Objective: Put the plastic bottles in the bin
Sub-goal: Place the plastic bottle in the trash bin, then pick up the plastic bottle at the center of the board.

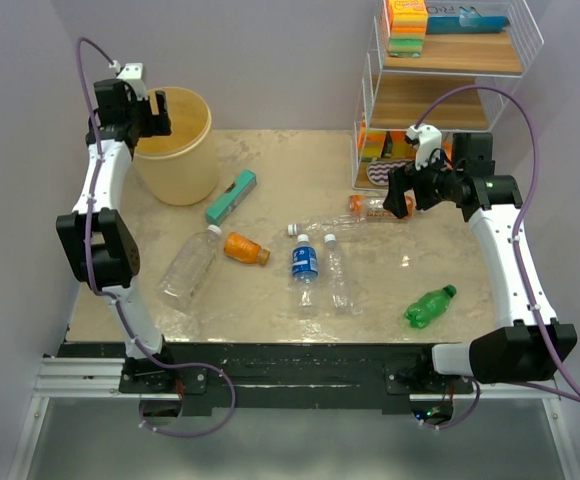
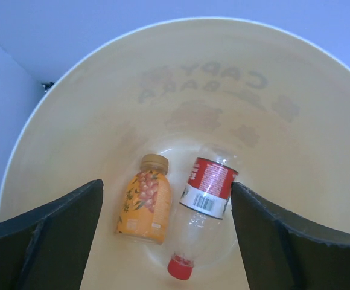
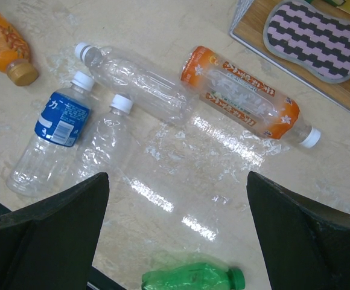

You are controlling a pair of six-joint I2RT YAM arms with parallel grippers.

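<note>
- Between the fingers of the left gripper (image 2: 166, 193), which stood wide apart, nothing was held; the drop step appeared complete.
- Directly beneath those jaws, on the floor of the bin (image 2: 72, 121), an orange bottle (image 2: 143, 205) and a red-labelled bottle (image 2: 208, 187) lay side by side.
- Recommended procedure: lift straight up past the rim before swinging toward the table.
- Farther off, the right gripper (image 3: 178, 175), equally spread and empty, hovered above the table; an orange-labelled bottle (image 3: 241, 96) lay beyond its fingertips.
</note>
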